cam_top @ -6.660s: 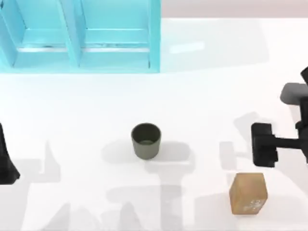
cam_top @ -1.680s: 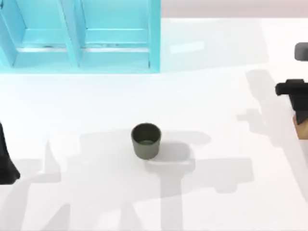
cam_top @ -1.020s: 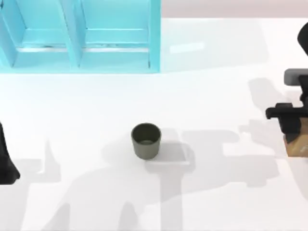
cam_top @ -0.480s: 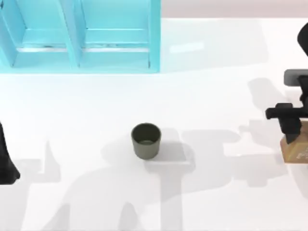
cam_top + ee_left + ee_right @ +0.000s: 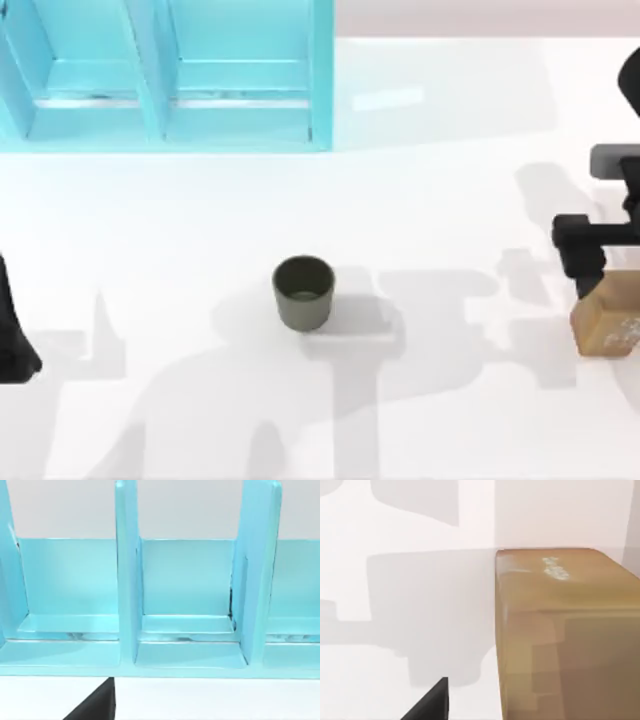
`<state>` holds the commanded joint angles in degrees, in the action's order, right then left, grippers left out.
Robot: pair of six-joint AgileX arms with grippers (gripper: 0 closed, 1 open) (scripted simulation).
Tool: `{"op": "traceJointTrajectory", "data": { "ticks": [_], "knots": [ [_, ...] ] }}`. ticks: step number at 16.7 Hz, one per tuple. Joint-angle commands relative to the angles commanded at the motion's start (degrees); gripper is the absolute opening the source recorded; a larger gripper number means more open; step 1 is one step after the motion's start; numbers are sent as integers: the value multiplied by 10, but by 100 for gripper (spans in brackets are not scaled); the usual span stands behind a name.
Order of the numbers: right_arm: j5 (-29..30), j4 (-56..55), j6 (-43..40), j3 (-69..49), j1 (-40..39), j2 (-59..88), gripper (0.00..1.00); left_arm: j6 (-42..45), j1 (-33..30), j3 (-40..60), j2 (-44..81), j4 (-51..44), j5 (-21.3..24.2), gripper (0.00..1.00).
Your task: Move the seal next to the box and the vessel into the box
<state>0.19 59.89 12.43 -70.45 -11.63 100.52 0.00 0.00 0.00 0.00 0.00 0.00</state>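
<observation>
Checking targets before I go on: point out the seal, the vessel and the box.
seal (image 5: 603,327): top view, tan top face.
vessel (image 5: 303,306): top view, olive outer wall below the rim.
box (image 5: 321,70): top view, blue right-hand wall.

The box (image 5: 165,75) is set at the far left of the surface (image 5: 450,200). The vessel (image 5: 303,293) is placed near the middle, well apart from the box. The seal (image 5: 604,322) is found at the right edge, just below the right pincer (image 5: 585,250).
</observation>
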Motion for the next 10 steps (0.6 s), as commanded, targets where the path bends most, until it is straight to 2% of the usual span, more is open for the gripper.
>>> {"op": "traceJointTrajectory", "data": {
  "ticks": [6, 10],
  "knots": [
    [0, 2, 0, -2, -1, 0, 100, 0, 0, 0, 0, 0, 0, 100],
    [0, 59, 0, -55, 0, -2, 100, 0, 0, 0, 0, 0, 0, 100]
  ]
}}
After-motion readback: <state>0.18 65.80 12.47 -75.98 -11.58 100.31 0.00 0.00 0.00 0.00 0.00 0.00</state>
